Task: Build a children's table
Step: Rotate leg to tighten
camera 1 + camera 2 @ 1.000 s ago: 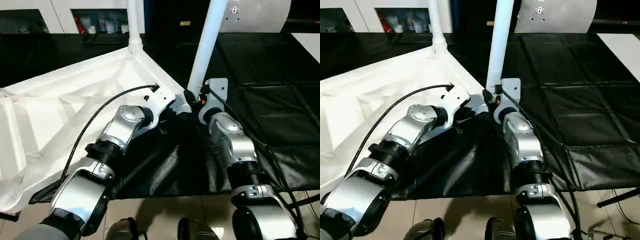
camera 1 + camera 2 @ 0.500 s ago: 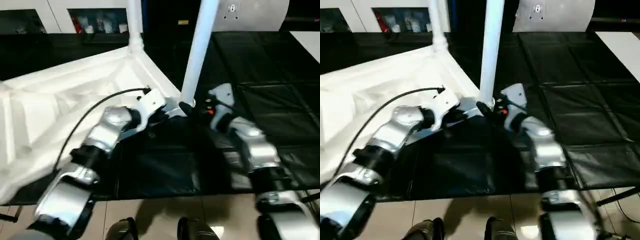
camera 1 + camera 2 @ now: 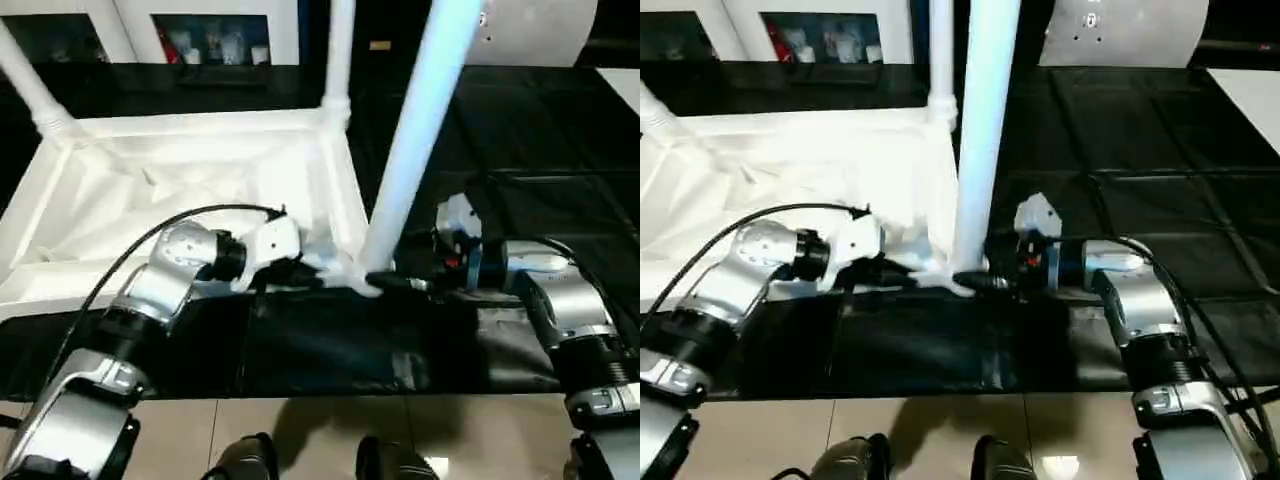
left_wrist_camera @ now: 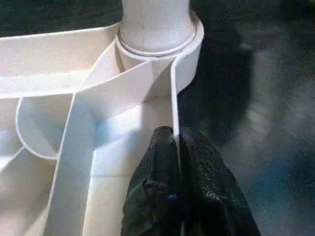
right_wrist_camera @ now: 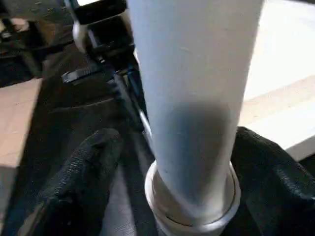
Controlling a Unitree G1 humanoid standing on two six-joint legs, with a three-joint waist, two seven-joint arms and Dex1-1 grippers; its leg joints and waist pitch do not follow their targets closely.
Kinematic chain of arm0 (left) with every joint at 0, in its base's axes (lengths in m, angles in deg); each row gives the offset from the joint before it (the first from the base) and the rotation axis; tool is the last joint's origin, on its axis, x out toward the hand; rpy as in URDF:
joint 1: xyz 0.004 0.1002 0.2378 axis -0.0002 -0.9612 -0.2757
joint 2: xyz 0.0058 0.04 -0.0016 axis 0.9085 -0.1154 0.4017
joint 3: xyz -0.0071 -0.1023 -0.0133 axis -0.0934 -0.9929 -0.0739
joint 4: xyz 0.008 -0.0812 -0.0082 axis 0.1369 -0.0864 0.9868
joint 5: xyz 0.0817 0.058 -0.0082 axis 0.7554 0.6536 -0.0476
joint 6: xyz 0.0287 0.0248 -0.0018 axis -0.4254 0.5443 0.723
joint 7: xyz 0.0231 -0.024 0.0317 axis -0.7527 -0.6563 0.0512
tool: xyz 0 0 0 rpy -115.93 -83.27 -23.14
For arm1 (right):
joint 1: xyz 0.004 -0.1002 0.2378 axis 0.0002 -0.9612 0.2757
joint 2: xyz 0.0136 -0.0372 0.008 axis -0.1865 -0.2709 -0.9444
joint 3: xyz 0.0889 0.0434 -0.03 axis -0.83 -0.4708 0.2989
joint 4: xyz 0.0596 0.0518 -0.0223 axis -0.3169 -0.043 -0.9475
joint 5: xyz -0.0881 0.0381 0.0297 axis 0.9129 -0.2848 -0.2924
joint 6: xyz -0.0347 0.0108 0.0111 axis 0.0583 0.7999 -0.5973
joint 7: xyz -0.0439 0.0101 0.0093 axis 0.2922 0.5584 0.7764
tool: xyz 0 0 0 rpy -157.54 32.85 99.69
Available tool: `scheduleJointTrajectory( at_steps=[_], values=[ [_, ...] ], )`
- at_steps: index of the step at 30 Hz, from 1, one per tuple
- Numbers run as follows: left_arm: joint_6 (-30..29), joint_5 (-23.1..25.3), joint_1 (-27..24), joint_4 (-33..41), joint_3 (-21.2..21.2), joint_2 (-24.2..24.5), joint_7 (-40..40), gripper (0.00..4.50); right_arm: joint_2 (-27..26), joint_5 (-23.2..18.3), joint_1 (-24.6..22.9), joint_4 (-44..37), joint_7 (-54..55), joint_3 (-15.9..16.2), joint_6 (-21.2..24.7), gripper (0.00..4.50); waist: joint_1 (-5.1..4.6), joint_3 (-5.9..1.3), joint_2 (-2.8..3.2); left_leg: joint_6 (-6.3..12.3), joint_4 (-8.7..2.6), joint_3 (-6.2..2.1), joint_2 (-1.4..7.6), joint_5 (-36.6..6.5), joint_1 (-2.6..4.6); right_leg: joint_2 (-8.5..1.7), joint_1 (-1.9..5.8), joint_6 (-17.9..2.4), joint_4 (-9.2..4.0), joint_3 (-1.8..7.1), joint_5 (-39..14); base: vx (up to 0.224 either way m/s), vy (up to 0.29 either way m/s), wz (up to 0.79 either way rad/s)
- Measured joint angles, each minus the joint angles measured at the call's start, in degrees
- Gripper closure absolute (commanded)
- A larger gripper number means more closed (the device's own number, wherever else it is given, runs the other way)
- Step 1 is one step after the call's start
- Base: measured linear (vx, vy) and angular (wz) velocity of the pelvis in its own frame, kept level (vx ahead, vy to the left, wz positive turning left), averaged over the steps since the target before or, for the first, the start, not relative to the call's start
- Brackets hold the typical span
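On the black mat (image 3: 560, 130), the children's table lies upside down, its ribbed tabletop (image 3: 180, 190) spread toward the robot's left and its legs rising from the corner sockets. At the nearest corner, the near leg (image 3: 415, 150) stands almost upright in its socket (image 4: 156, 37), its long axis running up and slightly away, so any push to seat it would have to follow that line downward. The right gripper (image 5: 162, 157) comes in level from the right, its two black fingers (image 5: 78, 172) spread either side of the leg's base just above the collar; whether the pads actually touch the tube I cannot tell, so I read it as bracketing the leg rather than clamping it. The left gripper (image 4: 178, 147) reaches in from the opposite side and is pinched tight on the thin outer rim wall of the tabletop, just beside that same socket, which looks like a steadying hold. The right arm is therefore the one placed to work the leg, while the left anchors the top. Two further legs, the far leg (image 3: 338, 55) and the left leg (image 3: 28, 85), already stand in their corners.
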Motion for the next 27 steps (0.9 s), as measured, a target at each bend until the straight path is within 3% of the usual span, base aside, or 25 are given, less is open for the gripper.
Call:
scheduleJointTrajectory(
  at_steps=[16,24,27],
  values=[
    [0.06,-1.12,-1.38,2.18,0.37,0.91,4.40,4.50,0.05,-0.29,1.74,1.01,-5.19,1.77,1.58,2.44,0.34,0.01,-0.02,0.00,0.04,0.01,0.00,0.00,-0.07,-0.01,-0.02,0.00,-0.02,-0.01,0.00,0.000,0.000,0.00],
    [-0.21,-1.07,-1.39,2.17,0.37,0.17,4.09,4.50,0.11,-0.30,1.28,0.33,-4.95,1.54,2.17,2.54,0.49,0.00,-0.02,0.01,0.05,0.01,0.00,0.00,-0.05,-0.01,0.01,0.00,0.00,-0.01,0.00,0.000,0.000,0.00],
    [-2.25,-0.28,-0.23,1.02,0.36,-1.21,1.76,4.50,-0.69,-0.30,-0.78,-2.06,-0.73,-0.08,4.43,2.54,0.78,0.00,-0.01,0.00,0.12,0.03,-0.01,0.00,-0.01,-0.02,0.04,-0.01,0.04,0.04,0.01,0.000,0.000,0.00]
  ],
)
